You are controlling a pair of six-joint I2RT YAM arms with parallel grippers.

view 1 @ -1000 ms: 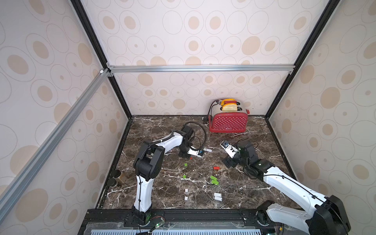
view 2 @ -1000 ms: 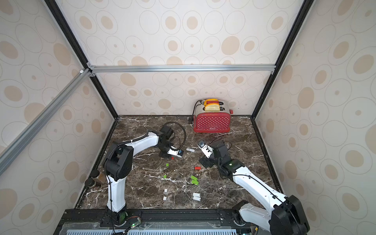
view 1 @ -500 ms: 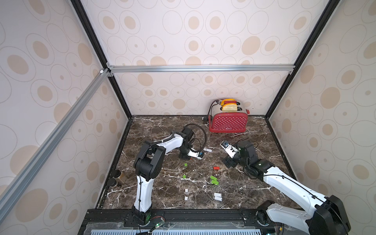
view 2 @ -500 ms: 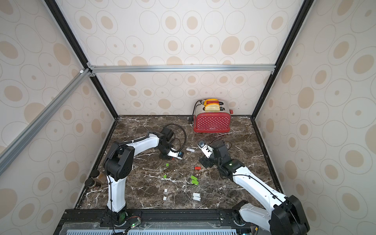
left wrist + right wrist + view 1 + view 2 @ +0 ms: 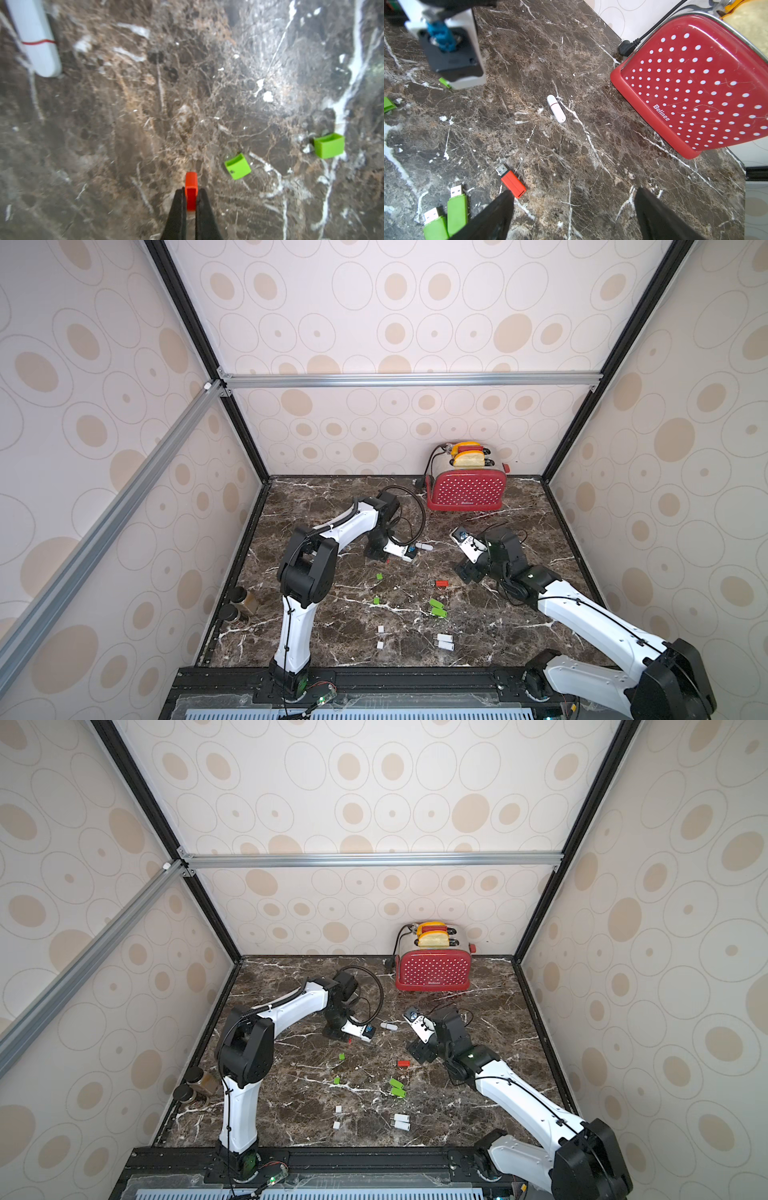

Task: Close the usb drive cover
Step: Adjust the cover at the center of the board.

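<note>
Between tight tips of the left tool (image 5: 191, 190), red usb cover (image 5: 191, 179).

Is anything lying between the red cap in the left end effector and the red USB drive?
Nothing visible does. The left end effector is shut on the red cap, and only bare marble table lies between it and the red USB drive. The nearest green cap and the white drive lie off that line.
</note>
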